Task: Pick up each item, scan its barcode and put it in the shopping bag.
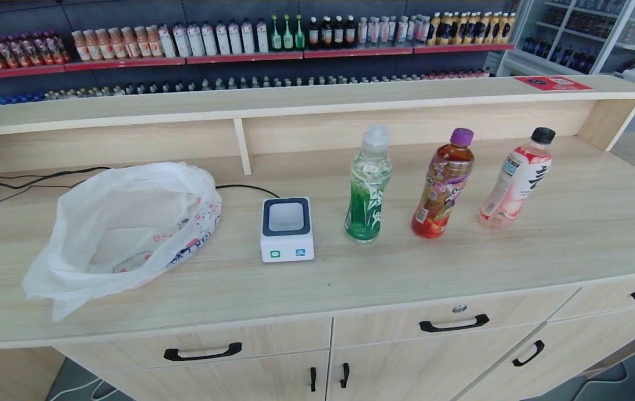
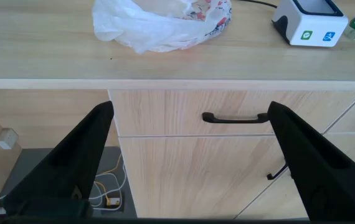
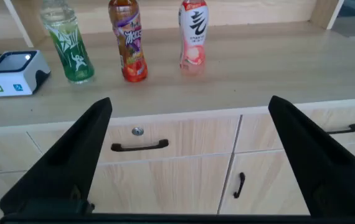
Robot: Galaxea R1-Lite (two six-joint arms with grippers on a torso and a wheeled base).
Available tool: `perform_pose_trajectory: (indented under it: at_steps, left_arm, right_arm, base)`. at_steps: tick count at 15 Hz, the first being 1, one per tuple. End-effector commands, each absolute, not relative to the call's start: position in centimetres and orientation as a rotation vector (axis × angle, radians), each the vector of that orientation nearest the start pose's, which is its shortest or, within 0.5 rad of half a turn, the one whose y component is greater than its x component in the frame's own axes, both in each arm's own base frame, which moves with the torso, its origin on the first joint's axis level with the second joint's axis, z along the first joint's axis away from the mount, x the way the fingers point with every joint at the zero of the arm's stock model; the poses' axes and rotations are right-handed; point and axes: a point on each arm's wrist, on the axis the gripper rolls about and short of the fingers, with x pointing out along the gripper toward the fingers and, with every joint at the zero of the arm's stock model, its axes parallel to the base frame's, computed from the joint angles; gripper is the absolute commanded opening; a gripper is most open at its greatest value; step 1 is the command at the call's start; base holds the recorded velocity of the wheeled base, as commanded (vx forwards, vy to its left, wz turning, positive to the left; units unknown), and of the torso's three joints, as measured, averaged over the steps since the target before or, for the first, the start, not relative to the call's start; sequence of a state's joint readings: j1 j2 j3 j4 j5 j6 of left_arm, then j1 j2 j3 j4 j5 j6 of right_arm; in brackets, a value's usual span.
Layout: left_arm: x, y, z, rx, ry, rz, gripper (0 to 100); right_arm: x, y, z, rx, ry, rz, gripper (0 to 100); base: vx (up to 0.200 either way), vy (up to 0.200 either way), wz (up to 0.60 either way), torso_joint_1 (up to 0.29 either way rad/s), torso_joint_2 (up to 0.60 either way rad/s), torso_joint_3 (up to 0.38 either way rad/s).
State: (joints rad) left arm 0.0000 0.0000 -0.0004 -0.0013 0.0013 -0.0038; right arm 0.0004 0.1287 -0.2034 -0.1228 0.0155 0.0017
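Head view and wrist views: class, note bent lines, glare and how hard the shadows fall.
Head view: the counter edge bows and the pink bottle leans outward, a wide-lens bend; shadows by the bottles are faint, so light is soft. Right wrist view: the scanner window glares pale. Left wrist view: the counter edge runs straight.

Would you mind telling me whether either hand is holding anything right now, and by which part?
Nothing is held. The left hand and the right hand are both open and empty; the green bottle, purple-capped bottle and pink bottle stand on the counter.
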Motion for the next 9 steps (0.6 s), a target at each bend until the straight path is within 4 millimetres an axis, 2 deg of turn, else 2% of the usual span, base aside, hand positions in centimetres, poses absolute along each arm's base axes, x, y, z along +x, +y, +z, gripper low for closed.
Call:
perform_pose_trajectory:
  at_steps: [1, 2, 4, 6, 7, 9]
  left_arm:
    - [-2.3, 0.0, 7.6, -0.005, 0.0, 0.002, 100]
    - [-2.3, 0.0, 7.6, -0.005, 0.0, 0.003, 100]
    - [-2.3, 0.0, 7.6, -0.005, 0.0, 0.002, 100]
    - [-2.3, 0.0, 7.6, -0.005, 0.0, 0.003, 100]
    - [-2.3, 0.0, 7.6, -0.005, 0.0, 0.002, 100]
    - [-2.3, 0.0, 7.6, -0.005, 0.0, 0.002, 100]
  right_arm:
    - [0.3, 0.0, 20.6, 0.018, -0.219, 0.021, 100]
    - [3.5, 0.0, 23.0, 0.015, -0.293, 0.021, 100]
    - [7.8, 0.1, 24.5, 0.014, -0.347, 0.023, 100]
    - [11.0, 0.3, 24.5, 0.027, -0.352, 0.043, 100]
    - [14.0, 0.7, 24.3, 0.042, -0.381, 0.068, 100]
    - [18.5, 1.2, 24.2, 0.047, -0.492, 0.087, 100]
  base:
    - [0.0, 0.0, 0.0, 0.0, 0.0, 0.0]
    - [0.0, 0.0, 0.0, 0.0, 0.0, 0.0]
    - [0.0, 0.0, 0.0, 0.0, 0.0, 0.0]
    - [0.0, 0.0, 0.0, 0.0, 0.0, 0.0]
    - [0.0, 0.0, 0.0, 0.0, 0.0, 0.0]
    - [0.0, 0.0, 0.0, 0.0, 0.0, 0.0]
